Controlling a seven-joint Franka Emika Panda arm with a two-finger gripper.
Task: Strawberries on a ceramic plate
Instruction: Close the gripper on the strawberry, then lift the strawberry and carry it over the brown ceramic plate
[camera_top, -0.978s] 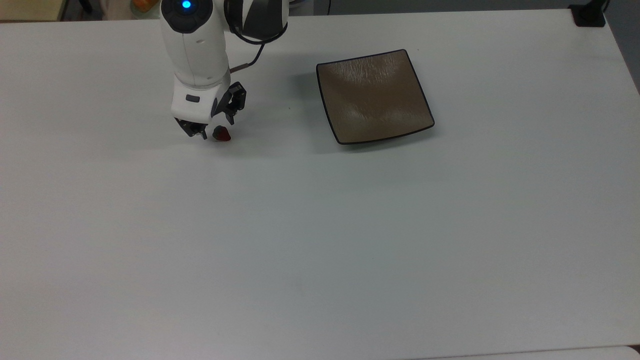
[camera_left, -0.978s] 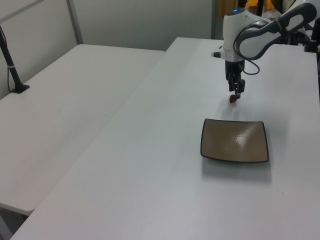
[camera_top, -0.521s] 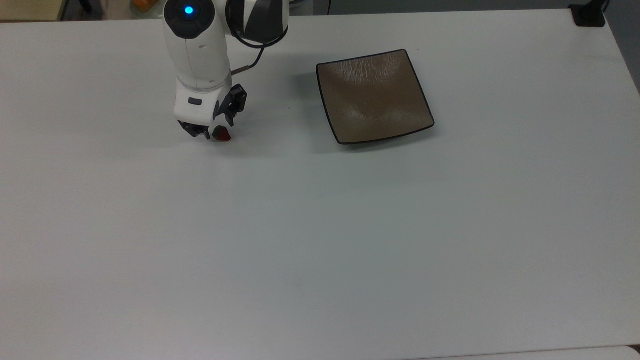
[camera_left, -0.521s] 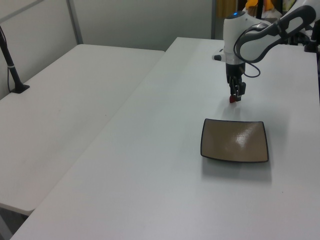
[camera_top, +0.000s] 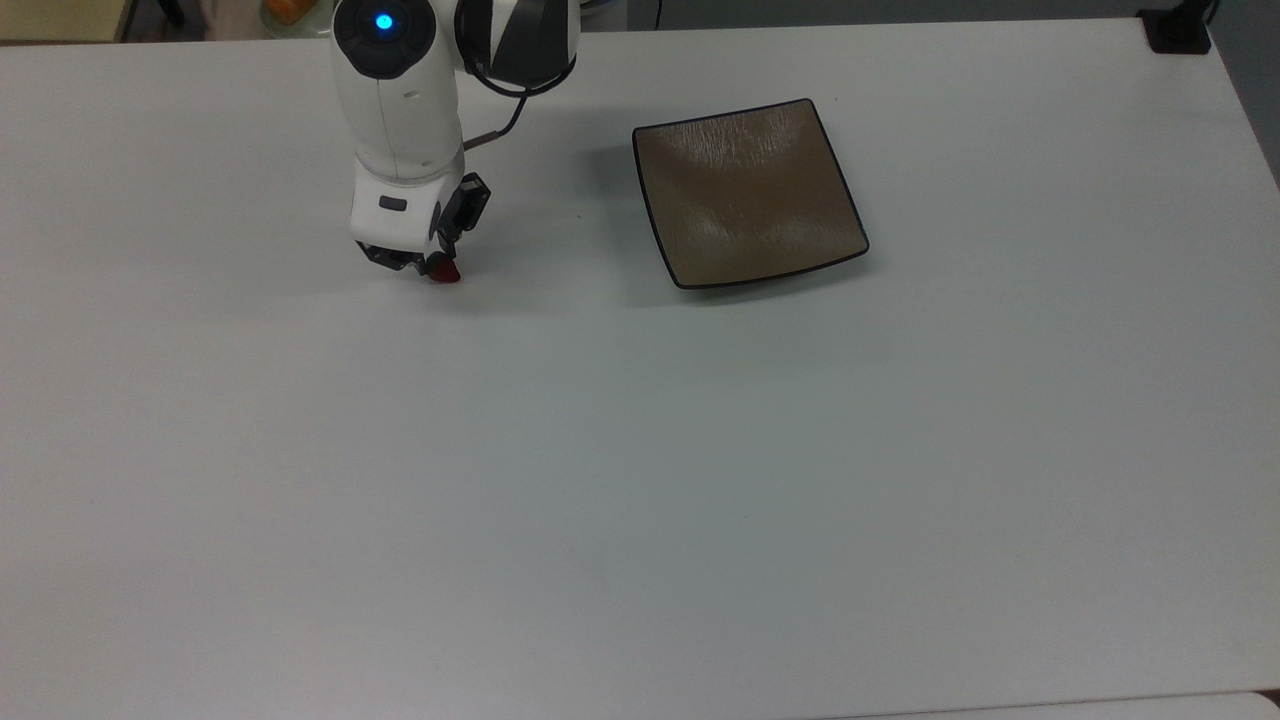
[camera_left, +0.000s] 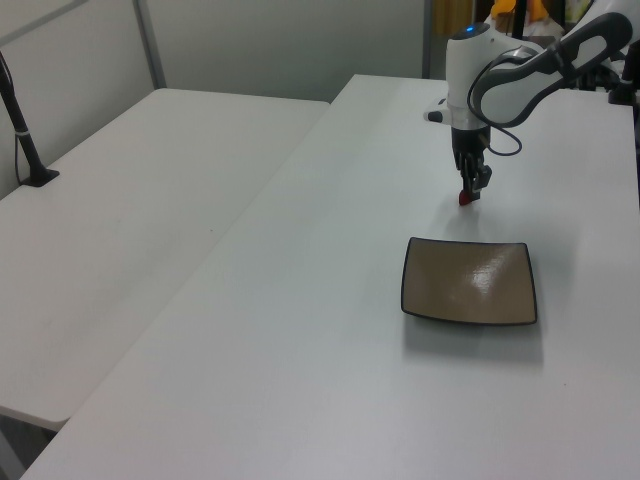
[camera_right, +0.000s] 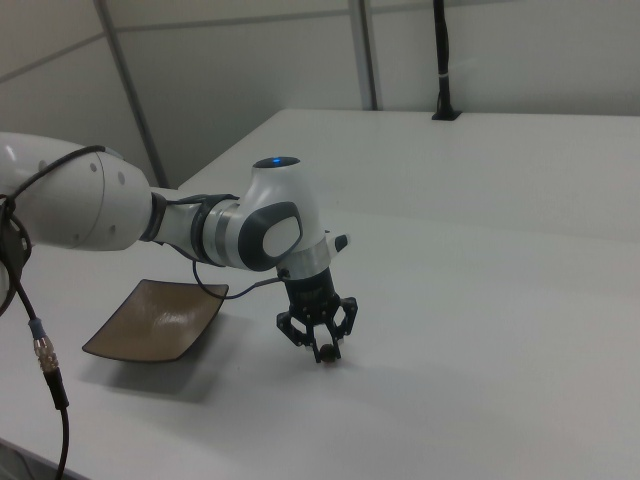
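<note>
One strawberry (camera_top: 445, 270) clamped in the gripper (camera_top: 430, 265) jaws low over the white surface (camera_top: 640, 450), well left of the ceramic plate (camera_top: 748, 192) in the top view, left view, strawberry (camera_left: 465, 198) beyond the plate (camera_left: 468, 282), right view, plate (camera_right: 155, 320) lying left of the gripper (camera_right: 322, 345).

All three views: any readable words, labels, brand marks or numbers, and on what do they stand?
None. The robot arm, gripper, strawberry, brown plate and white table carry no readable text. The arm bears a blue light, not a sign.
</note>
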